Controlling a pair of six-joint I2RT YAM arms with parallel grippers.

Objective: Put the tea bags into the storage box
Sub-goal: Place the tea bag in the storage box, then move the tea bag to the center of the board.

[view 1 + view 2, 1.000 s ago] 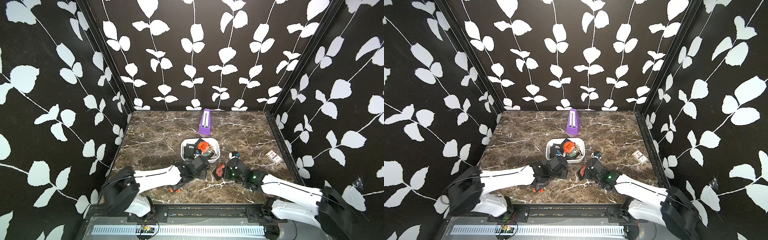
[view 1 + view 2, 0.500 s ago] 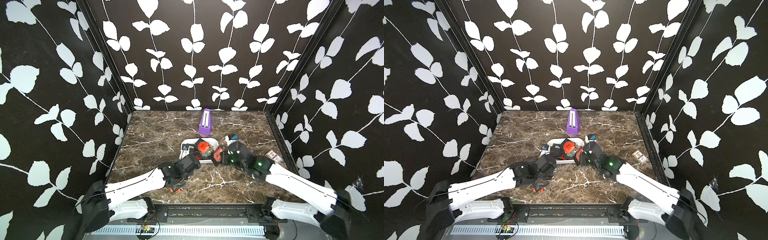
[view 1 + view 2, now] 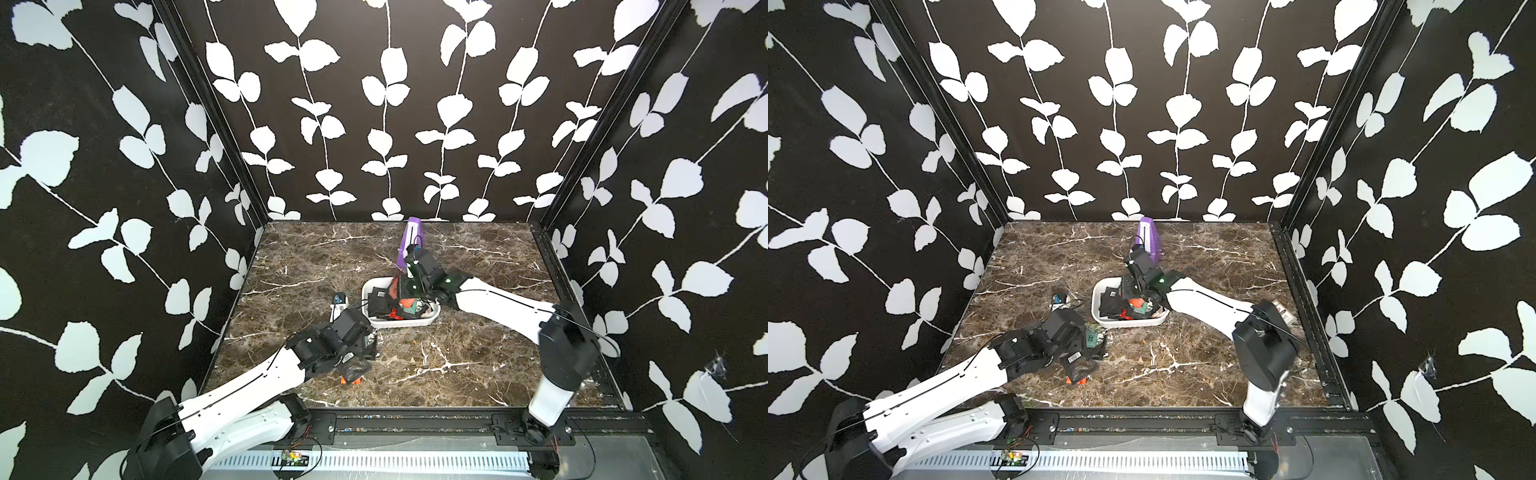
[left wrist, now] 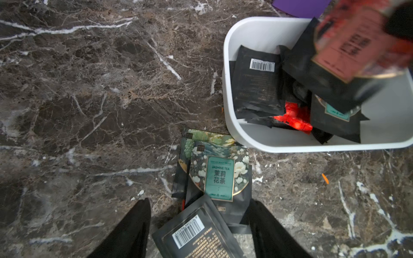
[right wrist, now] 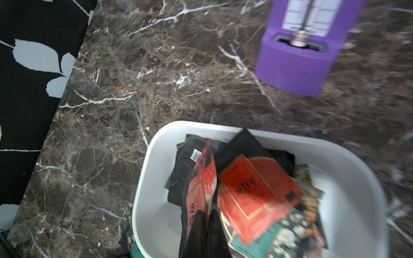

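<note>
Storage box (image 3: 409,323): a white tub just below the middle of both top views, standing on the marble table (image 3: 478,374).
Tea bags (image 4: 257,89): a loose heap inside the tub, mostly black, one showing a barcode label, with orange-red and green faces among them.
Right gripper (image 5: 206,214): it reaches in from the right of the frame and hangs over the tub, its fingers pressed together on a red-faced sachet.
Red-faced sachet (image 5: 202,183): held edge-on and upright above the heap, within the tub's outline; it is blurred in the left wrist view.
Left gripper (image 4: 199,202): it sits low over the table, below and left of the tub in both top views. Its fingers (image 4: 131,230) stand well apart.
Barcode sachet (image 4: 194,232): black and tilted, it lies on the table between the spread fingers. I cannot tell whether either finger touches it.
Jasmine sachet (image 4: 220,176): green-faced, on the table just outside the tub's near wall, partly under the barcode sachet and overlapping another green one.
Purple wedge (image 3: 411,237): stands above the tub in the frame, apart from it.
</note>
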